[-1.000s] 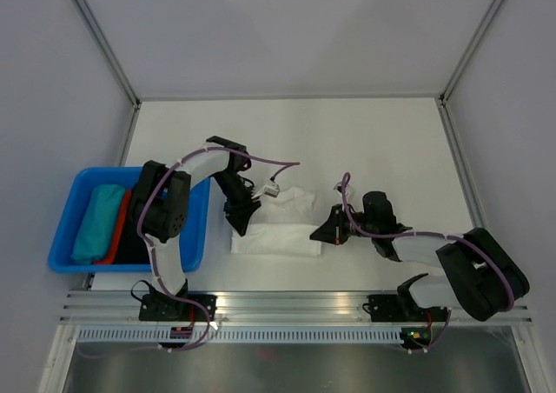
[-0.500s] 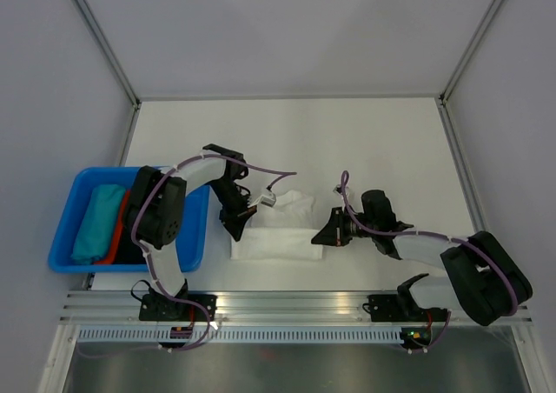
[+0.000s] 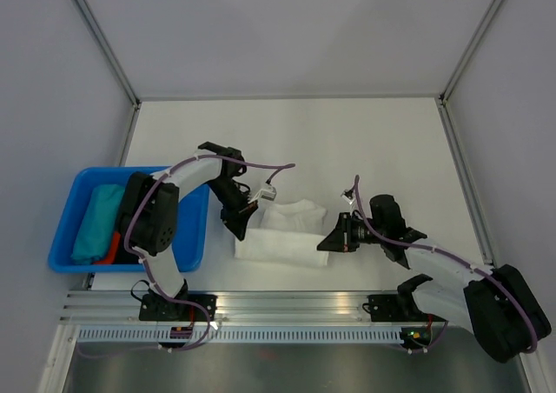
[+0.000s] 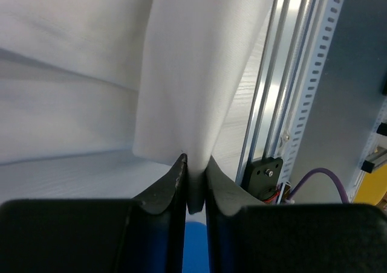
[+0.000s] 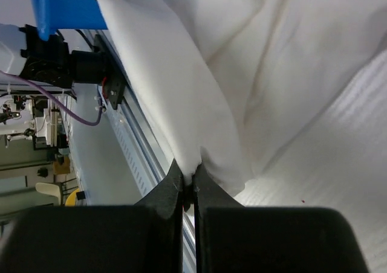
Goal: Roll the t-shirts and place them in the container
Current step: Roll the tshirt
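Along the left edge of the white bench, toward its near corner, we see a rectangular blue plastic bin. A teal cloth roll lies lengthwise along the bin's left side, and a red cloth roll touches it on the right. The left arm's elbow hides part of the bin from us.

Just right of the bin, the black two-finger left gripper points down at the left end of a white cloth t-shirt. In the left wrist view, its fingers are pressed together, with a fold of the white cloth pinched between the tips.

The t-shirt's near part is held up as a band close to the bench's near edge, running left to right between the two arms. A looser, bunched part lies on its far side. We cannot make out any print on it.

At the shirt's right end, the black right gripper reaches in from the right, low over the bench. The right wrist view shows its jaws closed tight on a ridge of the same white cloth.

A slotted aluminium rail runs along the near edge of the bench, carrying both arm bases.
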Controlling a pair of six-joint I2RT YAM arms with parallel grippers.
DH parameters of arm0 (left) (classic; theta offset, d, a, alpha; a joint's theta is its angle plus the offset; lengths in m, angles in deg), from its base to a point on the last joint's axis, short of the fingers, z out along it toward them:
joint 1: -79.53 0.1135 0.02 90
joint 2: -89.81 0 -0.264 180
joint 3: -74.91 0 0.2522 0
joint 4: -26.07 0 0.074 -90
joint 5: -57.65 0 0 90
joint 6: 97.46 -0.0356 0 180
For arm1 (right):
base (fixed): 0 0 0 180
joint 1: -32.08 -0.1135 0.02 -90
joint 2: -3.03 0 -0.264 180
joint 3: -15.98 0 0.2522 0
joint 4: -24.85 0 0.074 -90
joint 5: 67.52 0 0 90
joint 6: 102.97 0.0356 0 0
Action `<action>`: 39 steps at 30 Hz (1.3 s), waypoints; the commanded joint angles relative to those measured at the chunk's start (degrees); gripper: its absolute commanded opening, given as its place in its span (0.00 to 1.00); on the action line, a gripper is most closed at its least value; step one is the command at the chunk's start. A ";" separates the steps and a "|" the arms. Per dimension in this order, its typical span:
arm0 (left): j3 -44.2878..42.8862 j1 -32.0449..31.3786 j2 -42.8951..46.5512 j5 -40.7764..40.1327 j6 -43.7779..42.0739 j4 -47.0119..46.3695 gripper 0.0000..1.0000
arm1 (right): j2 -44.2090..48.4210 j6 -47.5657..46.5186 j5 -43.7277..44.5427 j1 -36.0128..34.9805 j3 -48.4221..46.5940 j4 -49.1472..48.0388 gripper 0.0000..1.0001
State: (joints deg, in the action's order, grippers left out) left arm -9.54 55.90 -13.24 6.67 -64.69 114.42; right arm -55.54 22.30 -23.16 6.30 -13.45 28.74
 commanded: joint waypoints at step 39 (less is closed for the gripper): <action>32.38 -30.68 22.19 -38.76 13.81 -46.98 0.73 | -20.89 -1.43 2.85 4.95 -11.14 6.09 0.09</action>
State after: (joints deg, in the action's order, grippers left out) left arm 21.58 25.30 10.74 -30.48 -54.09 70.91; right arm -76.35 21.79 -20.93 10.89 -22.52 34.07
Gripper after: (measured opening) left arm 0.740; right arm 0.081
